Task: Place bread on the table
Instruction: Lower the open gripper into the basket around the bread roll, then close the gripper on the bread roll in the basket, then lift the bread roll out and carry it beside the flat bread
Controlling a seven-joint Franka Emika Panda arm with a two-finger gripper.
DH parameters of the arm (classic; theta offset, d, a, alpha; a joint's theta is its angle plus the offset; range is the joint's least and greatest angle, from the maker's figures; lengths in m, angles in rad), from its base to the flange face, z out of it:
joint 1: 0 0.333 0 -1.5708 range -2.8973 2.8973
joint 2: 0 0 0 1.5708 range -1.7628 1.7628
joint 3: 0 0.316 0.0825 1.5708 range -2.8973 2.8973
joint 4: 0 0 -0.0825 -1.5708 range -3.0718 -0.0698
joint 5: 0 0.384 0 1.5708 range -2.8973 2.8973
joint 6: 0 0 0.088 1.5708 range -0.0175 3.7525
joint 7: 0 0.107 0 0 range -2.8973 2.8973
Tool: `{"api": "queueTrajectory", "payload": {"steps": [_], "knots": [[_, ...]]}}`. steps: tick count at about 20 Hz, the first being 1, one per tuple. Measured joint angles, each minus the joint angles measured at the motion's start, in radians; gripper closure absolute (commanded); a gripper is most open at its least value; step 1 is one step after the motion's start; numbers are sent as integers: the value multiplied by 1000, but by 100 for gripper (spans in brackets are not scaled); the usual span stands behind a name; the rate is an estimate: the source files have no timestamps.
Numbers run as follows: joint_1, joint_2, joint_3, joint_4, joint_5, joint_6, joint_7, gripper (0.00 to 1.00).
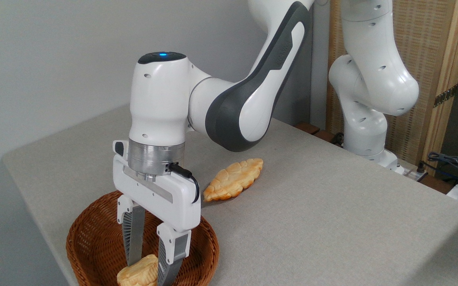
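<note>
The jaws stand wide open, one finger on each side of the bun (138, 272), and they look to be pressing its flanks; the right finger bows slightly against it, which suggests a real pinch rather than a near miss. Whether the bun rests on the basket floor or hangs just clear of it I cannot tell, since the bottom edge of the view cuts it off. The gripper (149, 266) points mostly down, which suits a lift out of a walled container: the fingers reach in past the rim without touching it.

Around the jaws sits the basket (90, 234), its woven wall rising on every visible side of the bun, so the bun must go up before it goes sideways.

Beyond the basket, up and to the right of the jaws, a flat loaf (233, 179) lies on the table (332, 222), well apart from the rim. Bare cloth stretches further right of the jaws, offering room to set the bun down without crowding the loaf.
</note>
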Motion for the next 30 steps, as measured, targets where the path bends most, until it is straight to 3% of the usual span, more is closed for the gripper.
{"api": "queueTrajectory", "payload": {"steps": [3,7,14,15,16,19,30], "knots": [[-3,6,-5,0,3,0,0,37],[-8,12,-15,0,37,0,0,55],[-8,13,-18,0,40,0,0,55],[-8,14,-18,0,40,0,0,70],[-8,14,-18,0,40,0,0,72],[-8,15,-18,0,41,0,0,63],[-8,-11,-25,9,41,-6,-1,63]]}}
